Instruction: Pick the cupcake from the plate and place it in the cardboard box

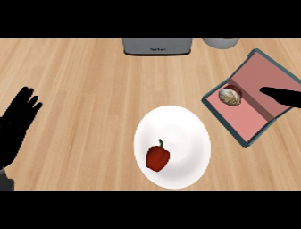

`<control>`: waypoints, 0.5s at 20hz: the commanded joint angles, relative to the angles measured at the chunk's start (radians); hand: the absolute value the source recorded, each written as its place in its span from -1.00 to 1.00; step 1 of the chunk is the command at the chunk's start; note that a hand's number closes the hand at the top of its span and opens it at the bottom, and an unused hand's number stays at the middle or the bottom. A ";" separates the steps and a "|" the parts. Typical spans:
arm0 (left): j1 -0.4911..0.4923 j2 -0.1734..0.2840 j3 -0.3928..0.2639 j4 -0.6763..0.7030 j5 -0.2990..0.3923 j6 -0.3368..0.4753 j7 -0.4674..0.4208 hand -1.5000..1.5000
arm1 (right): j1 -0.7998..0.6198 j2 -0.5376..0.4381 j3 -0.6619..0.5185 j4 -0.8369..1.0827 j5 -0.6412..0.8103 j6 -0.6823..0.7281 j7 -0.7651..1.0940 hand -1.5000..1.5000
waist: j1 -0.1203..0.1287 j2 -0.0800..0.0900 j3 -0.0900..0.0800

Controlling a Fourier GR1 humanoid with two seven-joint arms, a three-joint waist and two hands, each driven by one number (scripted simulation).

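Observation:
The cupcake (230,96) lies inside the pink-lined cardboard box (241,120) at the right, near the box's left wall. My right hand (291,98) reaches in from the right edge over the box, fingers straight, their tips a short gap to the right of the cupcake and not touching it. The white plate (179,129) sits at the centre front and holds only a red bell pepper (157,157). At the left edge my left hand (14,120) rests open, fingers up.
A grey appliance (157,46) stands at the back centre, and a pale round object (220,42) shows partly beside it. The box's open lid (274,74) slants up to the back right.

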 commanded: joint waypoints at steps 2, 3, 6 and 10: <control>-0.009 -0.010 0.011 0.061 0.016 -0.019 -0.038 0.00 | 0.111 -0.066 -0.116 -0.073 -0.174 0.072 -0.047 -1.00 | -0.001 0.001 0.000; 0.039 -0.020 -0.011 -0.074 0.003 0.013 0.032 0.00 | 0.138 -0.062 -0.113 -0.131 -0.216 0.113 -0.027 -1.00 | 0.003 -0.001 0.000; 0.008 0.027 0.041 0.011 0.053 -0.046 0.005 0.00 | 0.245 -0.134 -0.174 -0.100 -0.299 0.213 -0.144 -1.00 | -0.002 0.000 0.000; -0.020 -0.001 0.003 -0.050 0.020 0.011 0.078 0.00 | 0.251 -0.167 -0.207 -0.029 -0.340 0.208 -0.214 -1.00 | 0.005 0.001 0.000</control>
